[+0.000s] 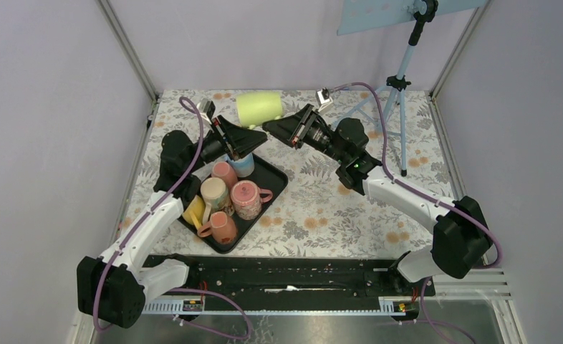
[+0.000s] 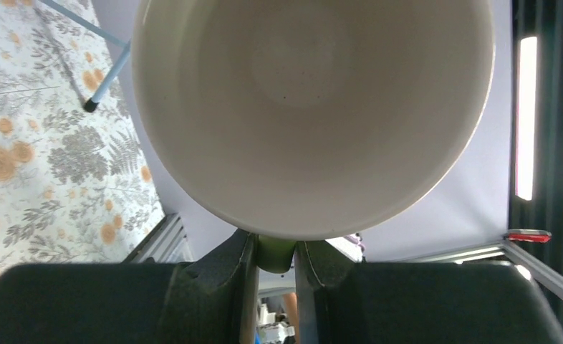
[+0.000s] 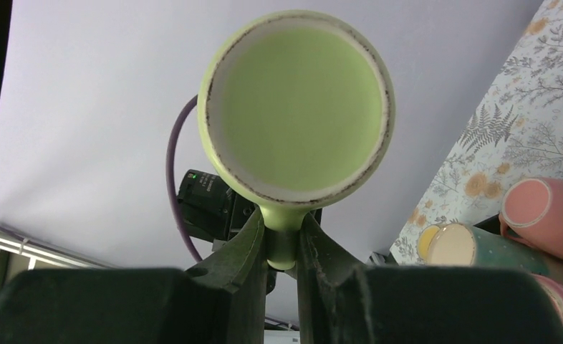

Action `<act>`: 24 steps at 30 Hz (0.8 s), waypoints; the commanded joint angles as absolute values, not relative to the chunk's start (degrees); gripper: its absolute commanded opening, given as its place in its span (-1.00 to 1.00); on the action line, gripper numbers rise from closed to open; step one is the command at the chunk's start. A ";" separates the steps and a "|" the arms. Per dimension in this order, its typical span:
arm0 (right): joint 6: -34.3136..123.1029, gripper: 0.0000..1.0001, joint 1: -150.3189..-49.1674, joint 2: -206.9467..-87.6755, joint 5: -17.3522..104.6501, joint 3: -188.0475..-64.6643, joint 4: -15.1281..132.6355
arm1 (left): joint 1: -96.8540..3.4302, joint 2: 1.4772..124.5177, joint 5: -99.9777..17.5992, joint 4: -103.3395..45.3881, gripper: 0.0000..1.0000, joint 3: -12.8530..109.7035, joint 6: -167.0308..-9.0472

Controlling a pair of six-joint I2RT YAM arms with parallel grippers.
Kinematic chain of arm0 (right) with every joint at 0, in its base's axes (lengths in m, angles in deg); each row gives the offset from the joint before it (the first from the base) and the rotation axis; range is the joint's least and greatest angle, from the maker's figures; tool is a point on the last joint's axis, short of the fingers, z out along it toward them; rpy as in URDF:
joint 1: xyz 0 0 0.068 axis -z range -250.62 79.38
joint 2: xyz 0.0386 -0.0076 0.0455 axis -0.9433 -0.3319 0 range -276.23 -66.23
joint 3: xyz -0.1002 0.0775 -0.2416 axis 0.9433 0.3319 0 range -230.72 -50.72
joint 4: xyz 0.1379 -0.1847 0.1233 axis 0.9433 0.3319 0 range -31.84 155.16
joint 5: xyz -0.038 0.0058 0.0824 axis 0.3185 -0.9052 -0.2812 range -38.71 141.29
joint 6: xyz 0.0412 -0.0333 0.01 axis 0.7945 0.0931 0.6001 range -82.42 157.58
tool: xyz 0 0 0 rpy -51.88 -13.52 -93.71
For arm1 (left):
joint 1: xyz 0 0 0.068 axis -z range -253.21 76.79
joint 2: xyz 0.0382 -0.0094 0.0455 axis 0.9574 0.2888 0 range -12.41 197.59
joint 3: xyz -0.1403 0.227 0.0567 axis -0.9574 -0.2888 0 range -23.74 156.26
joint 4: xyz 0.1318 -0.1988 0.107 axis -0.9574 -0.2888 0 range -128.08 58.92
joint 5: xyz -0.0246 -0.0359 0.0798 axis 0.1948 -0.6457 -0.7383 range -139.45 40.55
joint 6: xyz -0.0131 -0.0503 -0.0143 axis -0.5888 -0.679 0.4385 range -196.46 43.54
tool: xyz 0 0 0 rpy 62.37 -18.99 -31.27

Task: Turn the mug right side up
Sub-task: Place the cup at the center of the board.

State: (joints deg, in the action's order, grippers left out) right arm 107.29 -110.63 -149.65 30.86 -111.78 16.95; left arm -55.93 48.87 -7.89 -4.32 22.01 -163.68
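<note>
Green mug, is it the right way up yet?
Not yet. Done: the light green ceramic mug is up in the air. In hand: the left end effector and right end effector both pinch its handle, mug sideways. Left: tip it upright, set it down.

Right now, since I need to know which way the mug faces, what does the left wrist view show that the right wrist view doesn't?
Only left wrist: the mug's pale inside, so its mouth faces the left gripper, and a tripod leg. Only right wrist: the mug's green underside toward the right gripper, and a pink mug beyond. Both: fingers closed on a green part at the mug's edge, over the flowered table.
</note>
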 commanded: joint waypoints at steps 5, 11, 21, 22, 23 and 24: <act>99.73 -0.30 -111.48 -145.70 32.75 -111.14 19.52 | -56.08 48.90 -9.20 -15.92 -1.00 31.50 -148.77; 96.69 0.35 -111.51 -143.86 34.52 -110.78 24.28 | -56.08 49.24 -9.32 -20.01 -1.00 34.00 -144.98; 89.09 0.90 -111.49 -138.52 40.96 -110.65 41.02 | -56.07 51.98 -11.85 -30.32 -1.00 40.49 -134.64; 88.44 0.98 -111.49 -137.62 41.75 -110.33 42.67 | -56.07 52.53 -12.53 -31.74 -1.00 41.72 -133.06; 87.75 0.99 -111.50 -136.67 42.63 -109.98 44.25 | -56.07 53.07 -13.48 -33.89 -1.00 42.66 -131.71; 86.97 1.00 -111.49 -135.62 43.62 -109.70 46.25 | -56.07 53.84 -14.10 -35.25 -1.00 43.43 -130.41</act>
